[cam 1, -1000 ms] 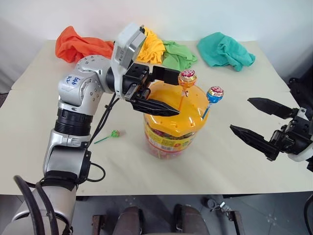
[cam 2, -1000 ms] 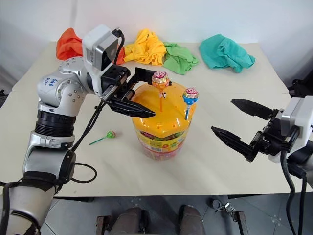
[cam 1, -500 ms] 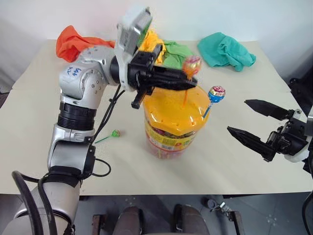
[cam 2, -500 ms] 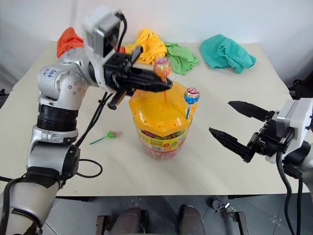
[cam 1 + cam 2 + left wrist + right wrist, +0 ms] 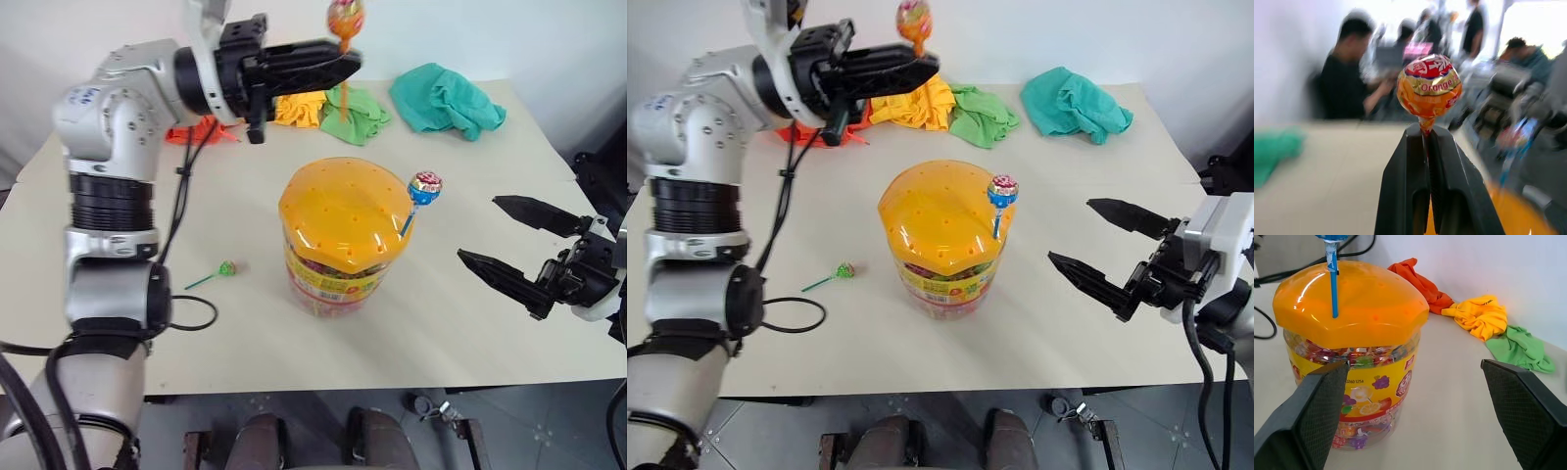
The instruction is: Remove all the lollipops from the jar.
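Observation:
The jar [image 5: 338, 245], a clear tub with a holed orange lid, stands mid-table. A blue-stick lollipop [image 5: 424, 188] stands upright in a hole at the lid's right edge. High above the table behind the jar, my left gripper [image 5: 348, 62] is shut on the stick of an orange-wrapped lollipop [image 5: 1429, 87], clear of the lid. A green-stick lollipop [image 5: 227, 267] lies flat on the table left of the jar. My right gripper [image 5: 478, 229] hangs open to the right of the jar, holding nothing.
Orange [image 5: 196, 130], yellow [image 5: 299, 108], green [image 5: 355, 110] and teal [image 5: 446, 98] cloths lie along the table's far side. A black cable [image 5: 191, 313] loops from my left arm above the table near the front left. Blurred people show in the left wrist view.
My left gripper shut on the orange lollipop's stick, pulled it out of the lid and carried it up and back. The right gripper has stayed put.

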`<state>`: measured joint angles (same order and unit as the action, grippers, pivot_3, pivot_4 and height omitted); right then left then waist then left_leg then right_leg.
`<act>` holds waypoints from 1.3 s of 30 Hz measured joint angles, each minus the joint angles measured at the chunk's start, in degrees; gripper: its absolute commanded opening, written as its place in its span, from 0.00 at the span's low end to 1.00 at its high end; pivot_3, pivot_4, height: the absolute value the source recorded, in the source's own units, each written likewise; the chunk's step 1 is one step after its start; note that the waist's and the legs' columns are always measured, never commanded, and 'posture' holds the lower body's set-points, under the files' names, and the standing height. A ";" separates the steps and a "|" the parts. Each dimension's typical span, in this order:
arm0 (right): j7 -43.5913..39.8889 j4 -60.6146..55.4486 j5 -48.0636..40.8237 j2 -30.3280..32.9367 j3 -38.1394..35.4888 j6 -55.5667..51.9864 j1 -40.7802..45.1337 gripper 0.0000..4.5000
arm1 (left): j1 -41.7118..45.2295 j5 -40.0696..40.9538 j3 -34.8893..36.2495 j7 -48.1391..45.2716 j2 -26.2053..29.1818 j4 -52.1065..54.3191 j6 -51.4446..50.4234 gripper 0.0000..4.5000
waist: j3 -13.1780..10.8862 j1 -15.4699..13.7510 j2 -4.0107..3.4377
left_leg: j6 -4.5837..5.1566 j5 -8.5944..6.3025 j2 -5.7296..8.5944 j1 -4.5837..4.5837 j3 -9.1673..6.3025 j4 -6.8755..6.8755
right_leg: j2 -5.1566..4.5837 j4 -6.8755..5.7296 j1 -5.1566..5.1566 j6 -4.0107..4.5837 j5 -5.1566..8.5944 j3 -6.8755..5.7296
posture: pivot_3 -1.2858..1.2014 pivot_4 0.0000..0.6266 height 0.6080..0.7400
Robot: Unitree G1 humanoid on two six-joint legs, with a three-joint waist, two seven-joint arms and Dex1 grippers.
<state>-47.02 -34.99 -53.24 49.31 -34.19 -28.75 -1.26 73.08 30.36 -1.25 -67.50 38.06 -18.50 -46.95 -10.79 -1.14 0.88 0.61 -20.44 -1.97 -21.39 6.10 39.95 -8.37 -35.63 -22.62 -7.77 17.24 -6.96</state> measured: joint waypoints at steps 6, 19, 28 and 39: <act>-4.49 2.54 -0.20 2.63 -0.07 -1.44 -1.19 1.00 | -11.78 -3.99 -5.22 -0.09 14.19 4.63 -11.06 0.01 | -0.02 -0.38 0.03 | 0.00 0.00 -0.02 -0.07 -0.06 0.04 | 0.00 0.00 0.00 0.00 0.00 -0.04 | 0.52 0.24 1.00; -9.12 0.42 -3.24 2.73 0.16 -2.66 -4.18 1.00 | -26.10 -7.68 -6.67 6.58 25.12 5.51 -22.79 0.06 | -0.03 -0.35 0.06 | 0.00 0.00 -0.02 -0.06 -0.04 0.05 | -0.01 -0.03 -0.01 0.01 0.01 -0.02 | 0.52 0.24 1.00; -6.78 -0.18 -2.56 0.75 4.00 -2.50 -1.93 1.00 | -28.46 -12.01 -11.42 8.55 25.89 -0.40 -26.00 0.64 | -0.10 -0.59 0.22 | 0.00 -0.01 -0.01 -0.08 0.01 0.05 | -0.02 -0.06 -0.06 0.02 0.01 0.01 | 0.52 0.24 1.00; -7.01 1.94 -1.66 0.72 3.67 -2.42 -1.56 1.00 | -21.05 -12.06 -9.93 6.03 27.68 2.38 -24.17 0.99 | -0.11 -0.38 0.24 | 0.00 -0.01 -0.01 -0.08 0.04 0.05 | -0.02 -0.07 -0.08 0.02 0.01 0.01 | 0.52 0.24 1.00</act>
<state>-54.03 -33.05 -54.90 50.04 -30.52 -31.16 -2.82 52.03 18.30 -11.18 -61.47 65.74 -16.13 -71.12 -10.90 -1.52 1.13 0.61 -20.44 -1.99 -21.47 6.14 40.00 -8.39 -35.71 -22.69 -7.76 17.25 -6.95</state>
